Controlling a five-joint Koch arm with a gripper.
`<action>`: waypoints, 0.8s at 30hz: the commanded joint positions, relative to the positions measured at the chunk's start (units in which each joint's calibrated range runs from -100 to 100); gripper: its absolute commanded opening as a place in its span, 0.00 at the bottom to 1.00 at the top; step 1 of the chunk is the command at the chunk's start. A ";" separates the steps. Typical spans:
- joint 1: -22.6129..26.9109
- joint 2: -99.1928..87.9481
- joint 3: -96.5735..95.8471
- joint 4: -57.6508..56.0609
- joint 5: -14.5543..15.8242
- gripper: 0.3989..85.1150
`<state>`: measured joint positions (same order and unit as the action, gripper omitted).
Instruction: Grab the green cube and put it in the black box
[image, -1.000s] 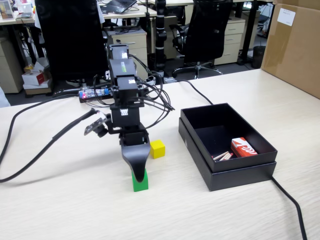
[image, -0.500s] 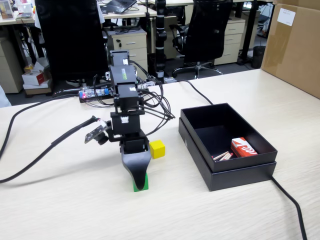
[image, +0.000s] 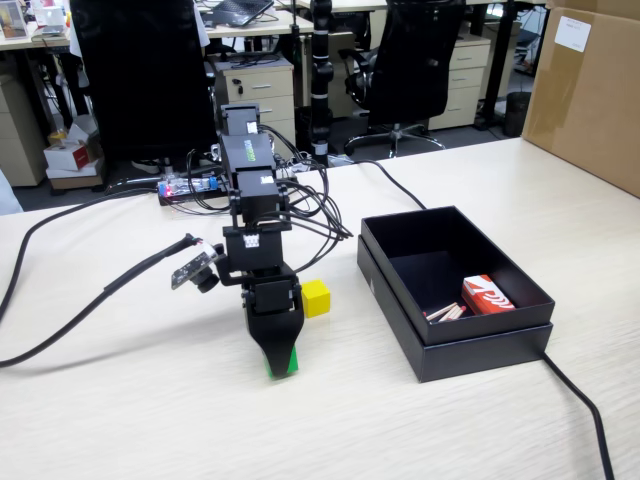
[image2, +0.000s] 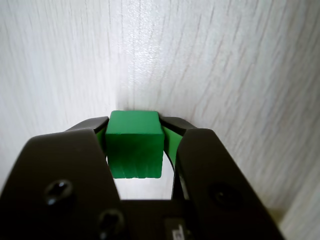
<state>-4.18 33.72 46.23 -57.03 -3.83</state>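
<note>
The gripper (image2: 135, 145) is clenched on the green cube (image2: 135, 142), low over the table (image: 120, 400) toward its near edge — the pinch looks slim. Swinging fast toward the black box (image: 480, 345) could clip the yellow cube (image: 316, 297) — or drop it.

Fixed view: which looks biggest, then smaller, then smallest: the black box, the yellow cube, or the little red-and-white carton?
1. black box, by far the largest.
2. and 3. red-and-white carton, then yellow cube: the carton looks clearly bigger. The carton looks longer, though part of it is hidden by the box wall.
</note>
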 joint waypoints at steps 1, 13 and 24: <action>0.39 -13.01 -1.18 -0.04 -0.20 0.01; 8.60 -55.92 -17.31 -0.04 4.54 0.00; 20.51 -42.04 -16.86 -0.04 11.09 0.01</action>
<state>14.73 -15.47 24.33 -57.10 6.52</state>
